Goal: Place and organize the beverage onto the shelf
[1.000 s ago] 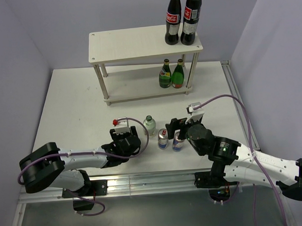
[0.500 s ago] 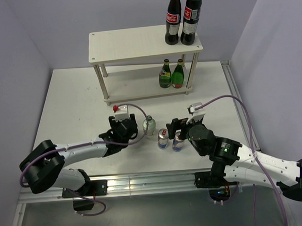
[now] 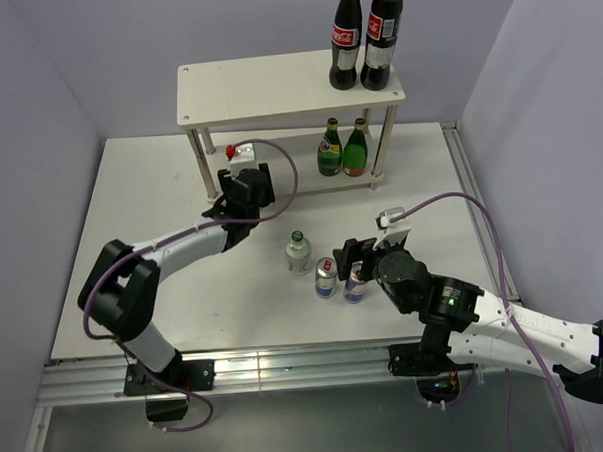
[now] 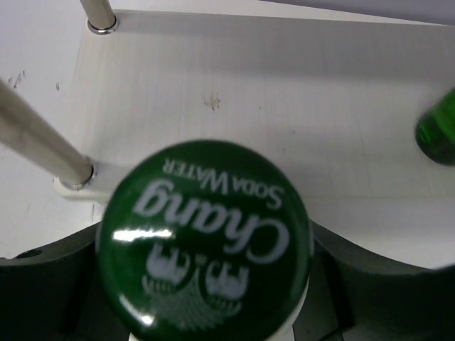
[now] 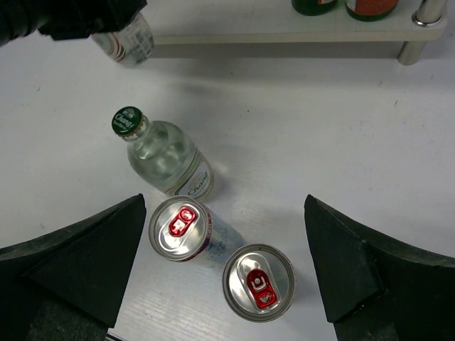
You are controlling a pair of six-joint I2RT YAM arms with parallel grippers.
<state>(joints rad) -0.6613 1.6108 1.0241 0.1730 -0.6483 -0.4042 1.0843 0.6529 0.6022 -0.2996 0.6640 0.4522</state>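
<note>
Since a second ago, the left arm has swung away from the middle of the table (image 3: 163,252). It now reaches toward the upper centre of the overhead view, and the left gripper (image 3: 243,191) is at the front edge of the shelf (image 3: 265,87), a two-tier pale wood rack.

In the left wrist view, the jaws are clamped on a clear green-capped bottle (image 4: 206,245). Its green cap fills the lower centre of that frame, with a black jaw on each side, and the lower board (image 4: 284,106) spreads pale behind it. A metal leg (image 4: 43,145) slants across the left of that frame. I cannot tell whether the bottle's base is already resting on the board.

Two dark green glass bottles (image 3: 341,149) stand touching at the right end of the lower tier. Two tall cola bottles (image 3: 366,41) stand above them on the top board.

The right gripper (image 3: 355,252) has not moved. Its jaws are wide apart and hold nothing, and it hovers over two cans (image 3: 340,279) in the lower centre of the overhead view. A second clear bottle (image 3: 299,252) stands just beside the cans, to their upper left.

The task looks roughly half done, with a fifth drink now at the shelf. The likely next step is to set this bottle down on the open stretch of board to the left of the glass pair. That would leave one bottle and both cans on the table.
</note>
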